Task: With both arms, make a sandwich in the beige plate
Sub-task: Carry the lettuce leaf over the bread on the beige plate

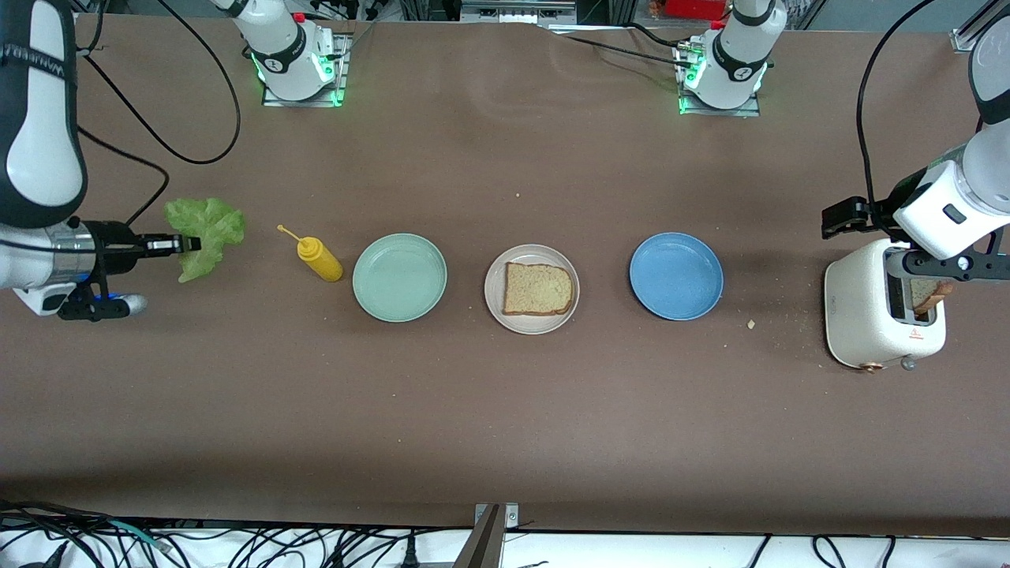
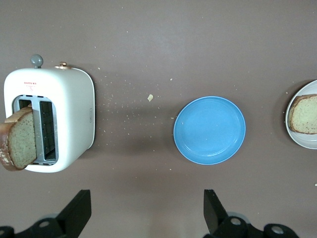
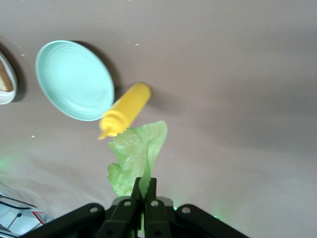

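The right gripper (image 1: 188, 244), pinched on the lettuce leaf (image 1: 207, 233) at the counter's right-arm edge, stood well apart from the beige plate (image 1: 495, 306) at mid-counter, while the wide-open left gripper (image 2: 147, 214) hovered over the toaster (image 1: 860, 319).

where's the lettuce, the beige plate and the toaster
lettuce (image 1: 207, 229): front view, middle of the leaf held by the right gripper
beige plate (image 1: 495, 306): front view, bare rim beside the bread slice
toaster (image 2: 74, 111): left wrist view, white top surface beside the slots

Beige plate (image 1: 494, 304) mid-table, bread slice (image 1: 537, 289) flat on it; second slice (image 1: 929, 295) upright in toaster slot; lettuce (image 1: 207, 233) pinched, lifted.
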`<state>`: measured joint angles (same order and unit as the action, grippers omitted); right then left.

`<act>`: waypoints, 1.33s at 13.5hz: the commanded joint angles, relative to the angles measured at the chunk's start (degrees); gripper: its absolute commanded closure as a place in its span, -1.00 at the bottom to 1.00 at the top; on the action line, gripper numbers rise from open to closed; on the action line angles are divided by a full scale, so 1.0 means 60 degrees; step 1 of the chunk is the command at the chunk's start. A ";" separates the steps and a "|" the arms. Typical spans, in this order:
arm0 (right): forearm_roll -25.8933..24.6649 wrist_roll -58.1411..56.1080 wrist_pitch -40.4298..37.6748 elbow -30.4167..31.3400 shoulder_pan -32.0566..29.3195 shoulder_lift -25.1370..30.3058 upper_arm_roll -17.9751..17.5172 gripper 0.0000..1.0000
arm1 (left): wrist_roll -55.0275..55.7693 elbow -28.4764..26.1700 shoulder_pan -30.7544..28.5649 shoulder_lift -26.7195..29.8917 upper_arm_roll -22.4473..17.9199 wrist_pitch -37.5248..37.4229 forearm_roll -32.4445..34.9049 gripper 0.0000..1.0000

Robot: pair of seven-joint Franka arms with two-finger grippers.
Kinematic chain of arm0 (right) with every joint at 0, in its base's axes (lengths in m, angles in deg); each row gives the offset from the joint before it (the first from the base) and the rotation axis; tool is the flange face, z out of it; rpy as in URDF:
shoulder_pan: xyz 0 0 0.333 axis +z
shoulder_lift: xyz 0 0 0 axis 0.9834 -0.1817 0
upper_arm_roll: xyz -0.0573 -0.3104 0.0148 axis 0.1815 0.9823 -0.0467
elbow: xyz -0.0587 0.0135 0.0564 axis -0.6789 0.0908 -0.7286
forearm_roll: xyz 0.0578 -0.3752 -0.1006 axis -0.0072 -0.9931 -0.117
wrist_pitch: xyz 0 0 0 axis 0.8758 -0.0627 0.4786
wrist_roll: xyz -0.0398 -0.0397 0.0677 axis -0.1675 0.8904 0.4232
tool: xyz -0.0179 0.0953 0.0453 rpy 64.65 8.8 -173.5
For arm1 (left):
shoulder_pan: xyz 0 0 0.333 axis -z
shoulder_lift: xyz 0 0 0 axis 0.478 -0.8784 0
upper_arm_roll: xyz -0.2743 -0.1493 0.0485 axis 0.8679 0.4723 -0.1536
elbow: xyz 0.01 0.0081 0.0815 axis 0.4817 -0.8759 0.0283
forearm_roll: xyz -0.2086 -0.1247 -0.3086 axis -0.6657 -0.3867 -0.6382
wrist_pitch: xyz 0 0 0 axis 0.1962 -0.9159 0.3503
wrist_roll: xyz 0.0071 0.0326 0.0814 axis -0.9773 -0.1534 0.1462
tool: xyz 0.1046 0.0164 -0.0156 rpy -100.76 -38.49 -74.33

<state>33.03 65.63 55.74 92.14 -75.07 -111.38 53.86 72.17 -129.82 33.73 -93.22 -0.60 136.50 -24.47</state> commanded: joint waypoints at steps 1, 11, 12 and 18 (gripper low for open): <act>0.0440 0.1813 -0.0350 -0.0482 0.1127 -0.0179 0.0031 1.00 | 0.0003 0.0030 0.0075 -0.0011 -0.0023 0.0027 -0.0155 -1.00; 0.3385 0.9048 0.5033 -0.0452 0.4628 -0.2168 -0.0028 1.00 | 0.0032 0.0030 0.0090 -0.0011 -0.0023 0.0027 -0.0155 -1.00; 0.3766 0.9765 0.5838 -0.0452 0.5037 -0.2447 -0.0028 1.00 | 0.0032 0.0030 0.0090 -0.0011 -0.0023 0.0027 -0.0155 -1.00; 0.6558 1.0945 0.9198 -0.0438 0.6052 -0.3986 -0.0115 1.00 | 0.0032 0.0030 0.0090 -0.0011 -0.0023 0.0027 -0.0155 -1.00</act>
<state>64.29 131.04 108.46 90.93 -38.72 -132.99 53.02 72.17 -129.82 33.95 -93.38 -0.48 136.50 -24.47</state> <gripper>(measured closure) 0.969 0.000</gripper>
